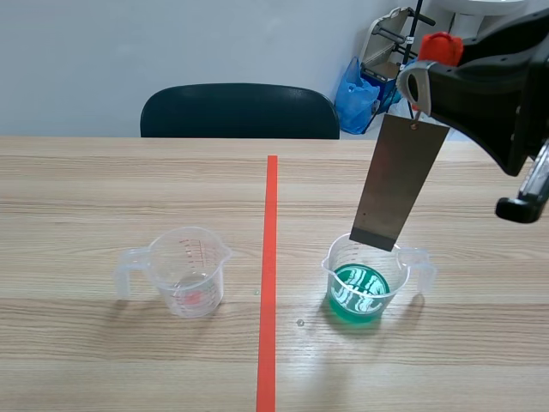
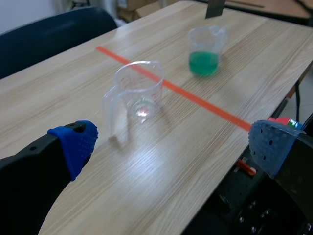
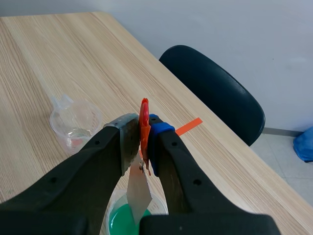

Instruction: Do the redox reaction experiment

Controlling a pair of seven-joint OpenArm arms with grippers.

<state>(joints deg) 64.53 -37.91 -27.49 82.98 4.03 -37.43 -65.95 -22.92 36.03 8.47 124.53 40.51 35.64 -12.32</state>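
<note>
The step in hand looked like dipping the metal strip (image 1: 400,182) into the green liquid (image 1: 358,293), with the strip held over the cup (image 1: 403,273) and not yet clearly in it. The right gripper (image 3: 145,128) was closed on a red clip (image 3: 144,116), and the strip hung below it from a small hole at its top end. The strip's long axis ran close to upright, leaning a little, so that its top sat nearer the right arm and its cut lower edge pointed down at the cup's mouth. In the scene view that edge sat at about rim level, above the liquid; whether it touched the rim could not be told. The next move would probably be the left gripper's, closing by the empty cup while the strip stayed still. The left gripper (image 2: 174,145) hung open above the table (image 1: 86,189), holding nothing, near the empty cup (image 1: 187,273) across the tape line (image 1: 271,257).
</note>
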